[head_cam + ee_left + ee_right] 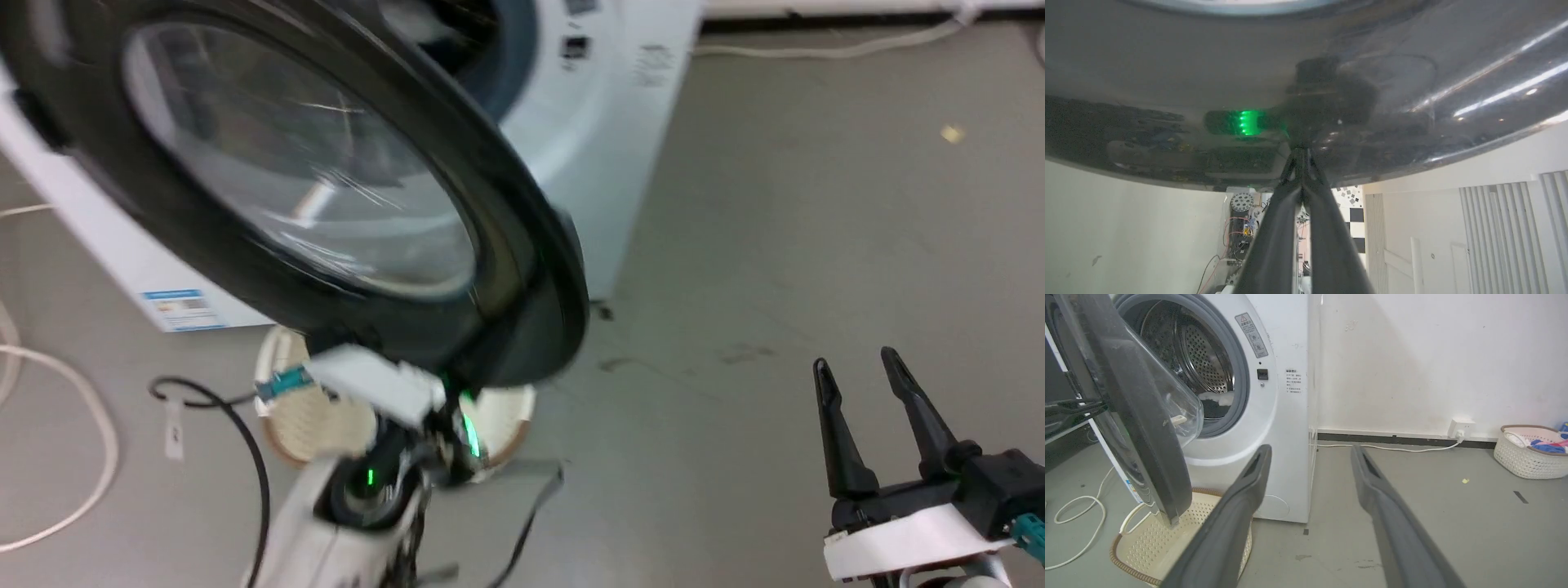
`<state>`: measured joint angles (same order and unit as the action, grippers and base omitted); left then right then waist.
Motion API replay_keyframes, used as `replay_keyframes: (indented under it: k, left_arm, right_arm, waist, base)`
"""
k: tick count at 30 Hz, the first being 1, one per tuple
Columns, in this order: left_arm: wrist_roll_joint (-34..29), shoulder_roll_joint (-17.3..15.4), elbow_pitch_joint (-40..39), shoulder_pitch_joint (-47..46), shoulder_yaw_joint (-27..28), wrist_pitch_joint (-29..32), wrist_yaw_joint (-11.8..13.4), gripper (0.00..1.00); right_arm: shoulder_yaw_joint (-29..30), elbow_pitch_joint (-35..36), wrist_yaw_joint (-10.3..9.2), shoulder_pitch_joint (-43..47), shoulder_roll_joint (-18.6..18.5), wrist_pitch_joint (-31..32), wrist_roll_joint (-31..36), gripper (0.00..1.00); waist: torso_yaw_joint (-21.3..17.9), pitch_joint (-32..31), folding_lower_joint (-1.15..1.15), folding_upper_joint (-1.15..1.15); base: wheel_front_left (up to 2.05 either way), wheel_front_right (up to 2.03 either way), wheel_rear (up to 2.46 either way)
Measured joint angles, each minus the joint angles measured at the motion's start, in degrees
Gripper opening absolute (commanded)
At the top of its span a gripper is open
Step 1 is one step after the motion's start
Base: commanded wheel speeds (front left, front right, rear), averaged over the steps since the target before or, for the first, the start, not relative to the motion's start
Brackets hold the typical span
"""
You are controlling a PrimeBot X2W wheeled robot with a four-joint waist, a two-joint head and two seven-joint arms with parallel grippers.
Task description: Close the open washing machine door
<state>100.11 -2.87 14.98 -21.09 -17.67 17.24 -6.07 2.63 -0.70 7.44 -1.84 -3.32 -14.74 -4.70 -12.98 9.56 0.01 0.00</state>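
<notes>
1. Half-open door (302, 188) off the washer (1286, 416), black rim right at the tips of the left gripper (1300, 157), dead ahead.
2. Pinched closed there, holding nothing; nearer arm.
3. Spread and empty, the right gripper (856, 359); door well up-left of it.
4. Probably push forward, toward the drum (1204, 355).

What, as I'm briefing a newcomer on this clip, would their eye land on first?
The washing machine door, a big black-rimmed glass disc swung open, dominates the head view's upper left, with the left hand, fingers shut, tips at its glossy rim. Behind it gapes the steel drum, and the right hand hovers open over the grey floor at lower right.
</notes>
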Motion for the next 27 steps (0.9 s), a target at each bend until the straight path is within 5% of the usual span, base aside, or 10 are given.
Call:
replay_keyframes:
  k: [6, 12, 21, 23, 27]
  left_arm:
    - [5.4, 0.0, 10.0, -11.8, -2.3, -10.5, -0.2, 0.00]
    - [8.5, 0.1, 15.0, -16.7, -6.2, -13.8, -0.9, 0.00]
    - [4.4, -1.6, 5.9, -7.5, -5.6, -12.5, -1.2, 0.02]
    - [0.2, -3.9, 1.8, -3.3, -5.9, -13.0, -1.2, 1.00]
    - [-12.0, -10.1, -5.0, 3.4, -7.0, -19.4, -1.2, 1.00]
  right_arm:
    - [-0.7, -0.3, 0.01, -0.4, 0.1, 0.0, -0.9, 1.00]
    - [-0.7, -0.5, 0.00, -0.8, 0.2, 0.0, -1.6, 1.00]
    - [-0.4, -0.1, 0.00, -0.4, 0.3, 0.0, -1.4, 1.00]
    - [-0.3, 0.0, 0.00, 0.5, 0.3, 0.0, -1.1, 1.00]
    - [-0.6, 0.3, 0.00, 2.3, 0.3, 0.0, -0.7, 1.00]
  waist:
    - [-4.9, 3.1, 0.00, 0.00]
    - [-5.8, 4.1, 0.00, 0.00]
    - [-1.1, 0.6, -0.01, 0.00]
    - [0.3, -0.6, -0.01, 0.00]
    - [3.2, -3.1, -0.01, 0.00]
  base:
    - [0.00, 0.00, 0.00]
    - [0.00, 0.00, 0.00]
    - [0.00, 0.00, 0.00]
    - [0.00, 0.00, 0.00]
    - [0.00, 0.00, 0.00]
